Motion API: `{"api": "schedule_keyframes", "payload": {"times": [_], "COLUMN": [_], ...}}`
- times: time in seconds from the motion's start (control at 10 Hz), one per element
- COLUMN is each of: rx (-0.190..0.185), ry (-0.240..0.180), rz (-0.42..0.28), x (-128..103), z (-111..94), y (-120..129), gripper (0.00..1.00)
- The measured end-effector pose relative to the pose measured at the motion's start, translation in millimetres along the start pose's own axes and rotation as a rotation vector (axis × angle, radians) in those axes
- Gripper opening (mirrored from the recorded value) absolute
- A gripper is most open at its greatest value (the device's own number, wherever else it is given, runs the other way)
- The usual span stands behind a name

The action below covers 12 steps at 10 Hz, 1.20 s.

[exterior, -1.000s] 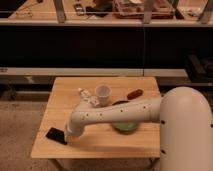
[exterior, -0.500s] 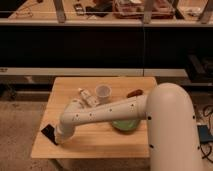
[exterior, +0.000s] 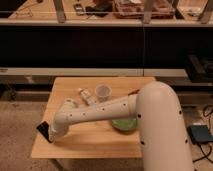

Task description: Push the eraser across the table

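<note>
Pincer (exterior: 51, 134) beside eraser (exterior: 42, 130), table (exterior: 95, 142) edge.

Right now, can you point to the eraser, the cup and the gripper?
eraser (exterior: 42, 130), camera view, on its dark top at the table's left edge.
cup (exterior: 102, 92), camera view, on its white side.
gripper (exterior: 52, 134), camera view, at the arm's tip beside the eraser.

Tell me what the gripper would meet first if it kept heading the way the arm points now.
The gripper, near the table's left edge, points down-left at the eraser, which overhangs that edge. It would meet the eraser first, seemingly already touching; past it, only floor, though depth is unclear.
</note>
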Motion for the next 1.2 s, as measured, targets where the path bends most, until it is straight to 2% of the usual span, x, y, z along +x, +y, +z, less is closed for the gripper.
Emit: {"api": "schedule_keyframes", "payload": {"times": [0.3, 0.5, 0.6, 0.7, 0.8, 1.2], "rx": [0.002, -0.002, 0.006, 0.009, 0.01, 0.006], "ry": [-0.003, 0.001, 0.002, 0.0, 0.0, -0.001], "rz": [0.024, 0.096, 0.146, 0.164, 0.173, 0.175], "x": [8.0, 16.2, 15.7, 14.0, 13.2, 12.2], "z": [5.6, -0.8, -10.8, -13.6, -15.0, -14.4], "y": [25.7, 72.4, 110.5, 123.3, 130.1, 132.6], "gripper": [0.0, 0.0, 0.0, 0.01, 0.05, 0.47]}}
